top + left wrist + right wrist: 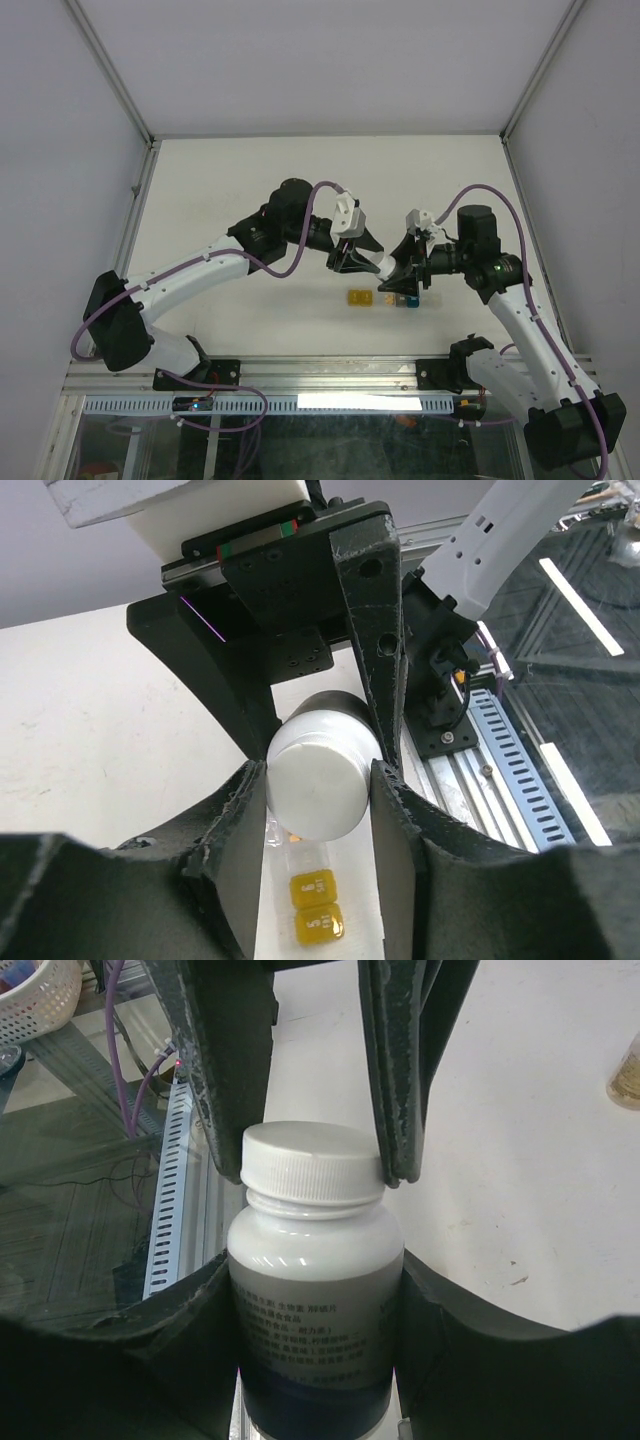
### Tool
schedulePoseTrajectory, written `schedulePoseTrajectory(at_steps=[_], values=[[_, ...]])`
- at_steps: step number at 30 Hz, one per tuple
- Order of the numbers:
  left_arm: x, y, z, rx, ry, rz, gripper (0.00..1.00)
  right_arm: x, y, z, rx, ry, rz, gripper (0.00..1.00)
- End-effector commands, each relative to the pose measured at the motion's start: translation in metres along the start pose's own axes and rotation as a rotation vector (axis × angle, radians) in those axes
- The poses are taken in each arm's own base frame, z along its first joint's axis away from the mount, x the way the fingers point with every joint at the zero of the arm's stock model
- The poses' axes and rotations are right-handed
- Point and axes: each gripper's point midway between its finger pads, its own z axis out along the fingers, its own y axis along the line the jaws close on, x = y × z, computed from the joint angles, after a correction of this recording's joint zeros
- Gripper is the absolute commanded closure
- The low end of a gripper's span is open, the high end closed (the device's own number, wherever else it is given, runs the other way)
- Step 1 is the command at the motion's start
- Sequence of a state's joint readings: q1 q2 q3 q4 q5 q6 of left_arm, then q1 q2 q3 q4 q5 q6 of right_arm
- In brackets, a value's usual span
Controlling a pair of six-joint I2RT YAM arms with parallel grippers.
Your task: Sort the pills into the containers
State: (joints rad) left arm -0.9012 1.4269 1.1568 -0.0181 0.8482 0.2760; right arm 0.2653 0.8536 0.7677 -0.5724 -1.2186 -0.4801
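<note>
Nearest the arm bases, in the lower middle of the top view, the containers [383, 299] lie as a short strip on the table [250, 180], yellow end left, blue end right. They look light, thin-walled and quick to skid, so I judge they want a gentle touch from above rather than a squeeze; the yellow tops [315, 905] carry a small raised mark, too small to read. Just beyond the strip, at the frame's centre, the white pill bottle [315, 1260] hangs between both arms; the right gripper [316, 1310] clamps its body; the left gripper [318, 785] is opening at the ribbed white cap [310, 1160]. The bottle is smooth stiff plastic, probably slippery and light, and is best held by body and cap ribs. Its label shows fine Chinese print, not legible; no pills show.
</note>
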Motion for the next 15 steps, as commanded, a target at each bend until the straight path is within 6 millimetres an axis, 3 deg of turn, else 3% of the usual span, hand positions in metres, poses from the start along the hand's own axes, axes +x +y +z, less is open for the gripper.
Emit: schedulePoseTrajectory(at_steps=[1,8,13,15], values=[[0.021,-0.012,0.001,0.073,0.058,-0.009,0.56,-0.045,0.012,-0.003,-0.062,-0.100,-0.193,1.00],[-0.007,0.005,-0.008,-0.074,-0.002,0.013,0.26,-0.044,0.011,-0.003,-0.061,-0.100,-0.194,1.00],[-0.012,0.006,-0.020,-0.161,-0.038,0.029,0.04,-0.044,0.011,-0.003,-0.060,-0.100,-0.194,1.00],[-0.014,0.003,-0.027,-0.195,-0.064,0.023,0.01,-0.044,0.011,-0.003,-0.062,-0.099,-0.194,1.00]])
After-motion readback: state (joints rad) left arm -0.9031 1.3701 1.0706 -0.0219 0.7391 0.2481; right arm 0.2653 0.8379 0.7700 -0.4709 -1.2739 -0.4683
